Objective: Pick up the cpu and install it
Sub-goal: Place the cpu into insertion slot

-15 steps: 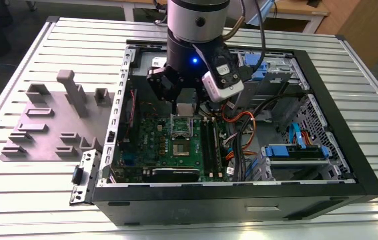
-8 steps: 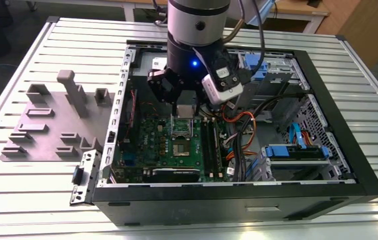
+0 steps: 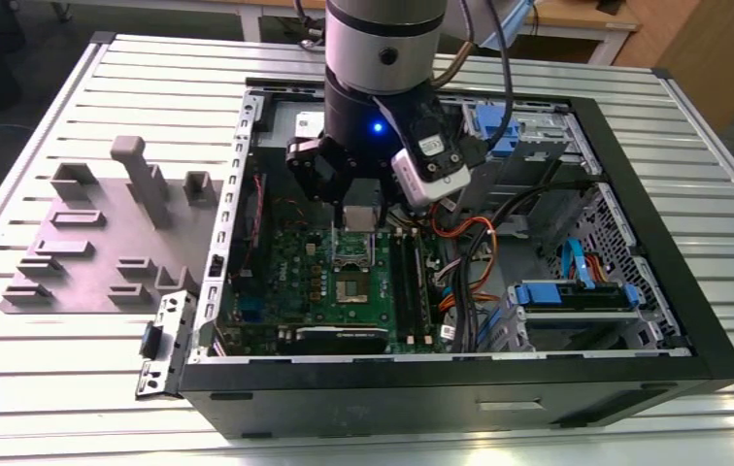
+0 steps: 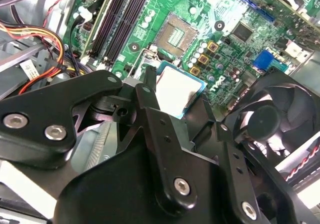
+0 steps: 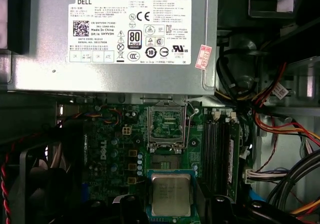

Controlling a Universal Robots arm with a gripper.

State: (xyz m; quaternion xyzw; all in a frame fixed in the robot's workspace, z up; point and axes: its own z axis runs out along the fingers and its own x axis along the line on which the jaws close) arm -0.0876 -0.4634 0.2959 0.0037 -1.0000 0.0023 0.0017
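Your cpu (image 5: 171, 194), a flat silver-topped, green-rimmed square, hangs level over the green board (image 5: 196, 139) near its open socket (image 4: 176, 33).

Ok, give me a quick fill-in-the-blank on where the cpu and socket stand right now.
1. The gripper is ____ on the cpu.
2. The cpu hangs over the ____ circuit board inside the open case.
3. The socket is ____, its gold contacts bare in both wrist views.

Missing words: shut; green; empty.
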